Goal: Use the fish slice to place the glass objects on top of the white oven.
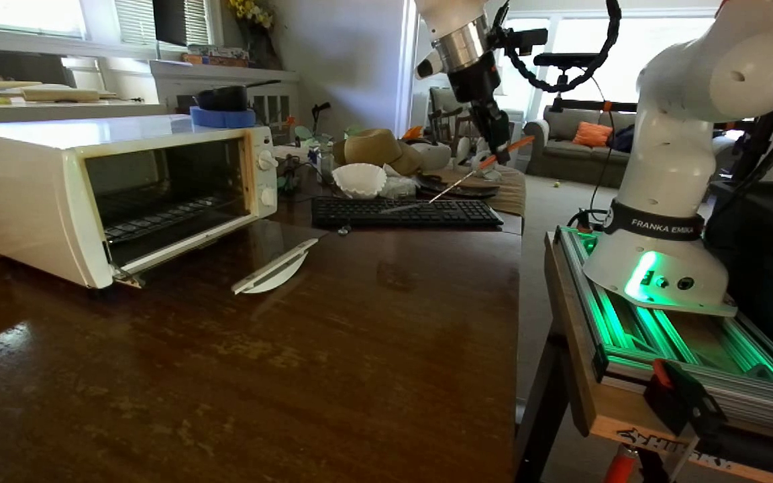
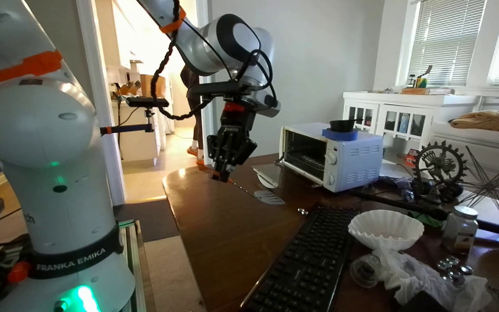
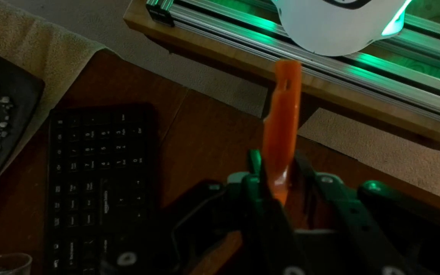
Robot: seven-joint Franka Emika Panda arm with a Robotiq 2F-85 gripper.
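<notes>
My gripper point(image 1: 502, 155) is shut on the orange handle of the fish slice point(image 1: 517, 143), above the table. In the wrist view the handle point(image 3: 282, 122) sticks up between the fingertips point(image 3: 279, 172). In an exterior view the gripper point(image 2: 221, 173) holds it tilted, with the flat slotted blade point(image 2: 269, 197) low over the table; contact cannot be told. A small shiny glass object point(image 2: 302, 211) lies by the keyboard's end, also seen in an exterior view point(image 1: 344, 231). Several similar shiny pieces point(image 2: 453, 269) lie farther off. The white oven point(image 1: 21, 201) has its door folded down; it also shows in an exterior view point(image 2: 358, 161).
A black keyboard point(image 2: 303, 260) lies on the table point(image 1: 333, 376). A black pan point(image 1: 221, 98) sits on a blue ring point(image 1: 223, 118) on the oven top. A white paper filter cup point(image 2: 386, 229), a jar point(image 2: 461, 229) and a crumpled plastic bag point(image 2: 422, 277) stand beyond the keyboard.
</notes>
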